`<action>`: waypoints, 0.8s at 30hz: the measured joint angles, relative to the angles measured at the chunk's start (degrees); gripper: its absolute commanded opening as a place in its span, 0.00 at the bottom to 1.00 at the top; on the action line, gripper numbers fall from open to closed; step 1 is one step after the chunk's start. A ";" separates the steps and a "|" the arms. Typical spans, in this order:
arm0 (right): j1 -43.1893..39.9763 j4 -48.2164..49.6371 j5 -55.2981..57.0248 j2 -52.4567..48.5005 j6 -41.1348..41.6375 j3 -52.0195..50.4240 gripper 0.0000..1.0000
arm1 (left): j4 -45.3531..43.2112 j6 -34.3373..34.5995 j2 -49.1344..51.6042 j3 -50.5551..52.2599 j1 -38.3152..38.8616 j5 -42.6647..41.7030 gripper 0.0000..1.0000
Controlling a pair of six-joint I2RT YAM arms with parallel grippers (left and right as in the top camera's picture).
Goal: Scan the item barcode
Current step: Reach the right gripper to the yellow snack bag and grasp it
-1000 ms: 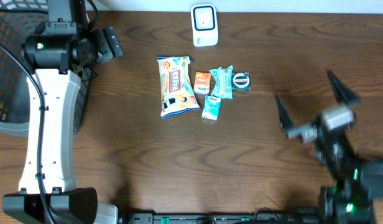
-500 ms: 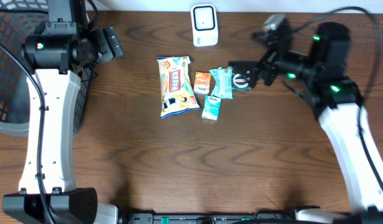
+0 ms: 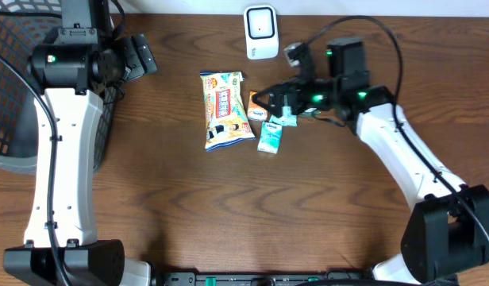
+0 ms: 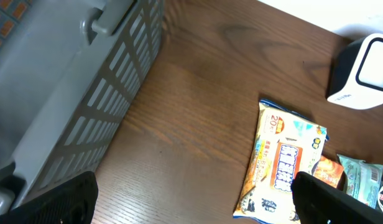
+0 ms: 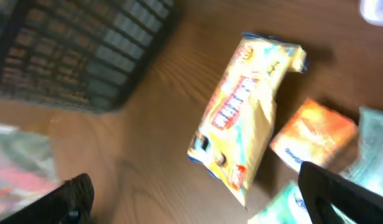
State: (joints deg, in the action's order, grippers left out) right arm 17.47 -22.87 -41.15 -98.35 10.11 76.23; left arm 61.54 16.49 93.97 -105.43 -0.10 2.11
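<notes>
While the right hand (image 3: pixel 270 103) hangs spread wide over the small packets in the middle of the frame, it hides much of the teal packet (image 5: pixel 373 134). The yellow snack bag (image 3: pixel 226 110) lies just left on the surface (image 3: pixel 229 206), below the scanner (image 3: pixel 260 32). The left hand (image 3: pixel 140 54), upper left, is spread too. The right wrist view is blurry.
</notes>
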 measured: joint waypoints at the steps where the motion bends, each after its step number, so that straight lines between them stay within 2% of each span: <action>1: 1.03 -2.19 3.23 -0.04 0.17 1.88 0.99 | 0.00 0.00 0.00 0.00 0.00 0.00 0.98; 6: 4.07 -11.52 16.39 -2.21 -0.02 14.32 0.99 | 0.00 0.00 0.00 0.00 0.00 0.00 0.98; 10: 5.57 -19.32 21.57 -7.87 -1.38 25.64 0.99 | -0.02 0.00 0.00 0.00 0.00 0.00 0.98; 15: 6.23 -22.10 19.87 -18.21 -2.95 32.65 0.99 | 0.00 0.00 0.00 0.00 0.00 0.00 0.98; 19: 6.23 -19.34 15.23 -25.24 -3.15 32.74 0.97 | -0.02 0.00 0.00 0.00 0.00 0.00 0.98; 24: 6.23 -18.64 12.37 -28.79 -2.95 32.72 0.94 | 0.00 0.00 0.00 0.00 0.00 0.00 0.98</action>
State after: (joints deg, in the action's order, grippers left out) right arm 23.70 -41.52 -28.77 -127.13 7.16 108.95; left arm 61.54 16.49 93.97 -105.43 -0.10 2.11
